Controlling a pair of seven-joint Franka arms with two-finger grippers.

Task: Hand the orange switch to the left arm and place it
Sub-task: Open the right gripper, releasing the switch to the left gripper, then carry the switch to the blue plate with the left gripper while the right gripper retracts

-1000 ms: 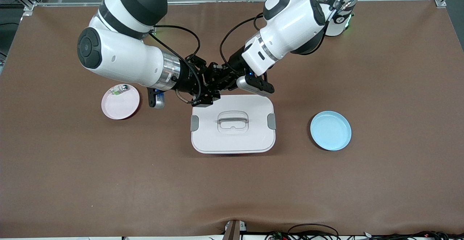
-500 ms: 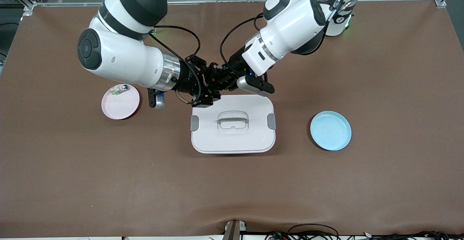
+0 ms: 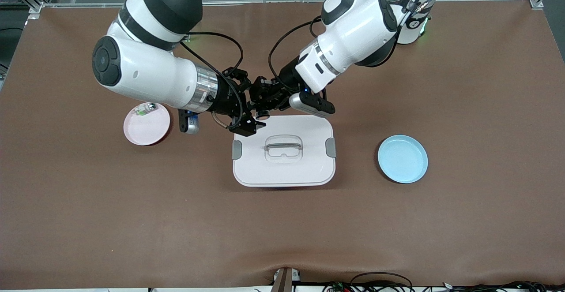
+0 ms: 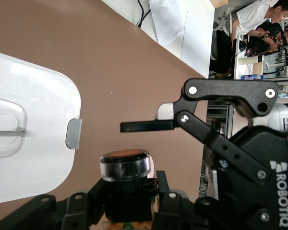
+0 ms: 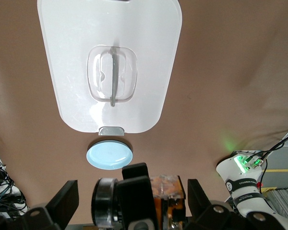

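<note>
Brown surface carrying the box (image 3: pixel 283 151) at its middle, a pink plate (image 3: pixel 146 124) toward the right arm's end with a small green-and-clear component (image 3: pixel 145 108) on it, and a blue plate (image 3: pixel 402 159) toward the left arm's end, bare. Handover apparently just made above the box's edge farthest from the front camera: orange switch (image 4: pixel 126 184) clamped in the left gripper (image 4: pixel 127 211), right gripper (image 3: pixel 247 120) just beside it with jaws spread wide and empty. Left to do, at a guess: drawing the right arm clear, carrying the switch past the box without touching it, setting it on the blue plate.
</note>
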